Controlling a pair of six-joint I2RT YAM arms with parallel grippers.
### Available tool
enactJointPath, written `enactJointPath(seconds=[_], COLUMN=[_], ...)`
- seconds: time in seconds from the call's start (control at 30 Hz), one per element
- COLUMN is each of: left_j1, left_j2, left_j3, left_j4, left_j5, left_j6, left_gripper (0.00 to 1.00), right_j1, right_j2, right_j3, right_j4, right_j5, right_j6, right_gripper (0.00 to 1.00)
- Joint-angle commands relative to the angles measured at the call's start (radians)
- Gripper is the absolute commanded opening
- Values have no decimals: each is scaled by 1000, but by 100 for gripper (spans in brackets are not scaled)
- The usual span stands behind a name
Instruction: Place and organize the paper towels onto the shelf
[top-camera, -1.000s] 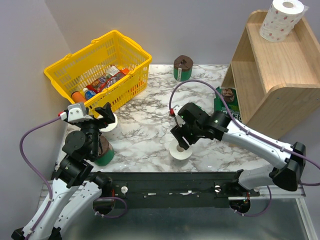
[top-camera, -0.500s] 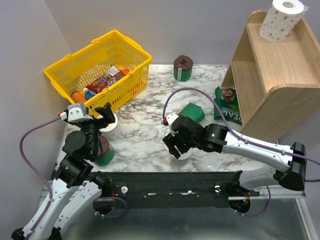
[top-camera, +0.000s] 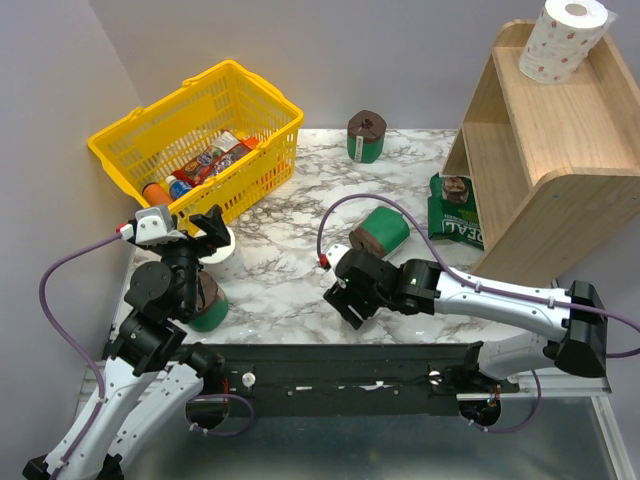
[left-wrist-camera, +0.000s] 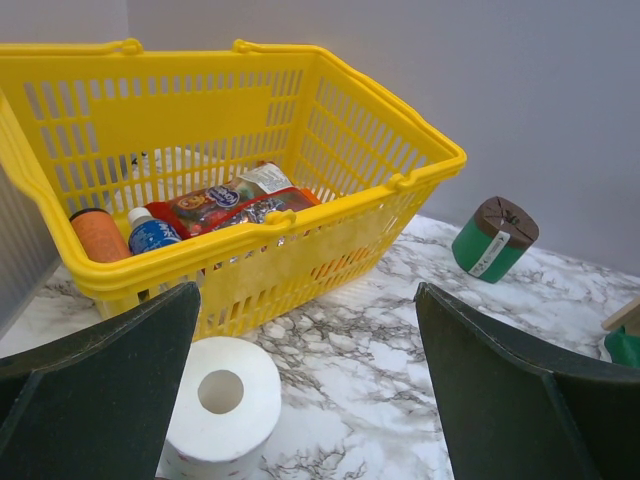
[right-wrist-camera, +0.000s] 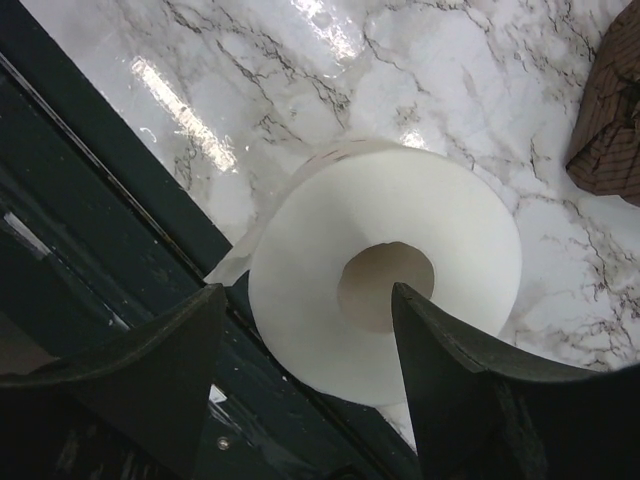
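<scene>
Reader: What is on the left?

Describer: Yellow plastic basket (top-camera: 250, 175) with grid walls, at the back left of a white marble-patterned table (top-camera: 280, 280). Bottles and packets lie inside it. Just in front hangs the left gripper (left-wrist-camera: 305, 290), its jaws spread wide and holding nothing. Below and between them, a white paper towel roll (left-wrist-camera: 222, 400) stands on end with its hollow core up, close to the basket. Nearer the left arm's base sits a green roll with a dark brown end (top-camera: 208, 308).

Reader: And the middle?

Describer: A second green roll (top-camera: 366, 137) stands upright at the back edge, well apart from the rest. A third green roll (top-camera: 380, 230) lies on its side mid-table. Just in front of it, the right gripper (right-wrist-camera: 310, 290) points down over another white roll (right-wrist-camera: 420, 210). That roll stands on end at the table's near edge, partly over the dark rail (right-wrist-camera: 90, 230). The jaws are parted and not clamped on it — whether a finger touches the paper cannot be told.

Reader: And the right?

Describer: A green printed packet (top-camera: 455, 212) lies at the foot of the light wooden two-tier shelf (top-camera: 570, 130) with slanted side panels. On its top tier stands a white roll with red dots (top-camera: 560, 40) — the other two white rolls are down on the table.
</scene>
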Motion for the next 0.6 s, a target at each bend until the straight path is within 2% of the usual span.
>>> enactJointPath(seconds=[0.0,0.4,0.57], left_j1=[5,5,5], left_j2=[-3,0,-3], left_j3=[-10,-10,-10], left_j4=[12,13,12], left_j5=[-22,-22,-25], left_j6=[-12,-14,-12], left_gripper=[99,99,99], right_j1=[14,23,26], right_j2=[31,83,87], right_j3=[-16,-24,-13], right_j4=[47,46,40], right_j5=[43,101,99], right_j6=[-32,-65,-82], right_gripper=[75,67,49])
